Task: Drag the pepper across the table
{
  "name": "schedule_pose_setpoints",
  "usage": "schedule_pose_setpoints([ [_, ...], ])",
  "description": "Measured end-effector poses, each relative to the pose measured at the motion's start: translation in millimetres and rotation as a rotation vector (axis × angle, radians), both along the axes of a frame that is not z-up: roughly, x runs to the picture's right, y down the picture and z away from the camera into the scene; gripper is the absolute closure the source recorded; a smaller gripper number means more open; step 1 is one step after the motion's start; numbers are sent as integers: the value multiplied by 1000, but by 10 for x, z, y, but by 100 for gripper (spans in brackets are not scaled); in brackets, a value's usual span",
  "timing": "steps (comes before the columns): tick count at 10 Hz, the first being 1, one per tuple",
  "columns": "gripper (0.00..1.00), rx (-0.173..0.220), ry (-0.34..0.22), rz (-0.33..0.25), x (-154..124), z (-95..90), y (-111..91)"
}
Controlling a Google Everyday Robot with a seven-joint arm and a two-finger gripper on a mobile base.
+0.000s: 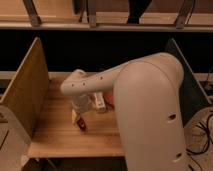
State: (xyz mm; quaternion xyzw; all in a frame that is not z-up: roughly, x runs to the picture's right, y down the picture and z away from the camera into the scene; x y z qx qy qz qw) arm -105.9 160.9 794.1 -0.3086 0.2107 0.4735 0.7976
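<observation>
camera view: end effector [78, 115] above pepper [81, 124] on table [55, 136], near orange dish [110, 98].

You have one view only, set high on the robot's side of the table [55, 136] and facing forward and down across it toward the shelving [100, 24] behind. It sits very close to the arm [147, 110], whose white bulk fills your right foreground. The gripper [81, 107] lies farther off, low over the table's left-centre, partly hidden by the wrist.

Cream arm [145, 100], dark screw holes; gripper [81, 111], apparently pale, over table [55, 135].
</observation>
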Motion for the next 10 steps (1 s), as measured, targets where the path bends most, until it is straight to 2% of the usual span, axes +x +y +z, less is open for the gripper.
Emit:
schedule_pose_setpoints([
  [2, 20, -46, -21, 47, -4, 132, 119],
  [3, 20, -65, -35, 47, -35, 169, 182],
  [8, 20, -72, -39, 46, -71, 179, 206],
  [10, 20, -127, -66, 39, -234, 275, 405],
])
